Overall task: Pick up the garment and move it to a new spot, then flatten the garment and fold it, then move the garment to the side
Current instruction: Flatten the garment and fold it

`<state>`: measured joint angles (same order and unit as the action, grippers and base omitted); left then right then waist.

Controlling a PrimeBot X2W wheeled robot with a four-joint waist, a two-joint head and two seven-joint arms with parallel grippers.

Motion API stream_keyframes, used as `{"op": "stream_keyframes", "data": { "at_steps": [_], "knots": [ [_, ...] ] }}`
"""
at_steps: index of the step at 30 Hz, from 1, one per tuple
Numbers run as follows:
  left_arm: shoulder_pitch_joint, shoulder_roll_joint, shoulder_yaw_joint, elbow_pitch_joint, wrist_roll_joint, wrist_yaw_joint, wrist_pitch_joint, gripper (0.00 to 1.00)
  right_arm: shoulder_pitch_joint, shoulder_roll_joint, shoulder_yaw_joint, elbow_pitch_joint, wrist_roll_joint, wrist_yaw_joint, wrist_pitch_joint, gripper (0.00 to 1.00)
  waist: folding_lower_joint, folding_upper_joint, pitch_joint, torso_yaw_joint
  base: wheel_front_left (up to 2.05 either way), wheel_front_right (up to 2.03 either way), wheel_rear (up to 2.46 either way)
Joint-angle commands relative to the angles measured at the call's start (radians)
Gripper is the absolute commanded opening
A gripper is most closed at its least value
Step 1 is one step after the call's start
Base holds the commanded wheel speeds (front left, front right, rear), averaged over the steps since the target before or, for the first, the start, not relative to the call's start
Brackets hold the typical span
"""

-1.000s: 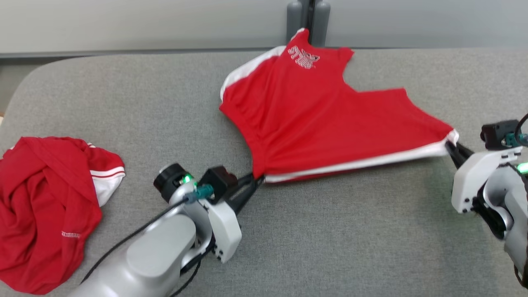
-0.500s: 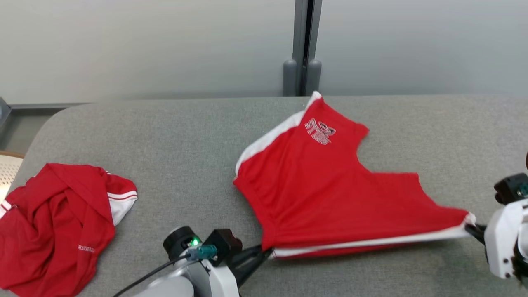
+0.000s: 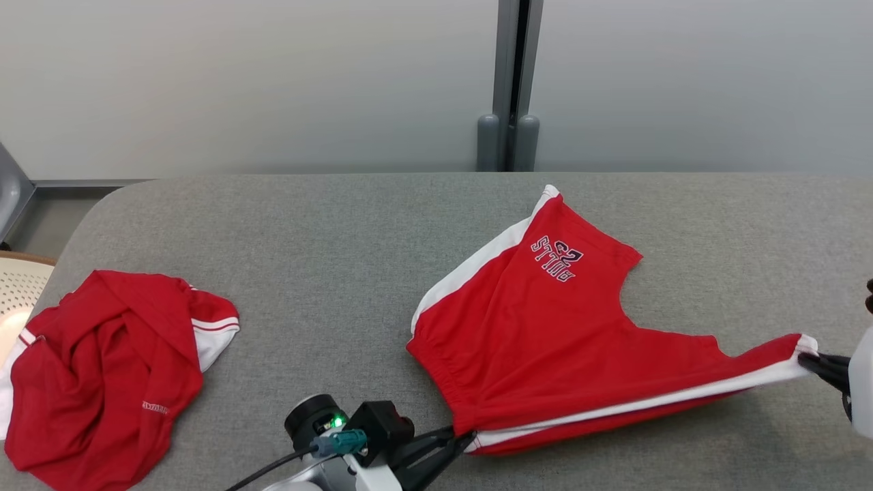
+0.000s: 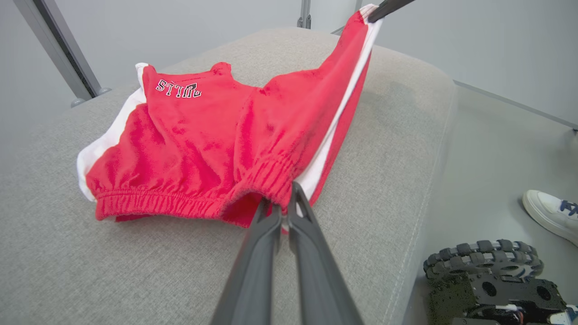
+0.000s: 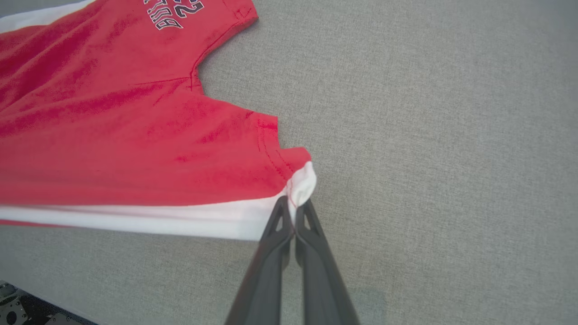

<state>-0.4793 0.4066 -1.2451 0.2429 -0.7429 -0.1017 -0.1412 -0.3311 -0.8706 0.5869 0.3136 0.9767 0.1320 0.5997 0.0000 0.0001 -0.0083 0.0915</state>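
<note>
I held the red shorts stretched between my two arms over the grey table. My left jaws were clamped on the gathered waistband at its near corner, and my right jaws were pinched shut on the hem where the white side stripe ends. I judged the grip was meant to pull the near edge into a taut line, so the cloth would lie flat rather than bunch. That edge hung slightly off the surface between the two arms, while the far leg with the printed lettering lay on the table. A second red garment lay crumpled well apart on my left, untouched. Compared with a second before, my head camera had tipped up and showed more of the wall, so most of the shift was the view's own. Measured against the post at the table's far edge, though, the tip of the far leg had come back off that edge — and a little to my right. Both grips were unchanged.
</note>
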Motion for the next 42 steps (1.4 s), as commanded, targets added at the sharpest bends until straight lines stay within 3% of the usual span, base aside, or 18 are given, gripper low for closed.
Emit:
{"op": "stream_keyframes", "data": {
  "at_steps": [1, 11, 25, 33, 42],
  "knots": [
    [-0.023, 0.007, 0.014, -0.004, -0.009, 0.008, -0.003, 0.00, -0.015, 0.010, -0.021, -0.004, -0.004, -0.002, 0.007, 0.00, 0.0000, -0.0001, 0.015, 0.017, 0.00, 0.00, 0.00],
    [-0.122, -0.035, 0.084, -0.028, -0.029, 0.013, -0.029, 0.00, -0.189, 0.069, -0.131, -0.032, -0.116, -0.002, 0.080, 0.00, 0.0000, -0.0001, 0.126, 0.140, 0.00, 0.00, 0.00],
    [-0.274, -0.202, 0.129, 0.132, -0.041, -0.008, -0.081, 0.00, -0.478, 0.142, -0.192, 0.125, -0.282, -0.002, 0.148, 0.00, 0.0000, -0.0001, 0.329, 0.320, 0.00, 0.00, 0.00],
    [-0.342, -0.276, 0.123, 0.256, -0.058, -0.026, -0.108, 0.00, -0.579, 0.163, -0.162, 0.197, -0.354, -0.002, 0.147, 0.00, 0.0000, -0.0001, 0.400, 0.355, 0.00, 0.00, 0.00],
    [-0.380, -0.308, 0.094, 0.309, -0.080, -0.029, -0.123, 0.00, -0.634, 0.160, -0.106, 0.238, -0.401, -0.002, 0.099, 0.00, 0.0000, -0.0001, 0.429, 0.347, 0.00, 0.00, 0.00]
  ]
}}
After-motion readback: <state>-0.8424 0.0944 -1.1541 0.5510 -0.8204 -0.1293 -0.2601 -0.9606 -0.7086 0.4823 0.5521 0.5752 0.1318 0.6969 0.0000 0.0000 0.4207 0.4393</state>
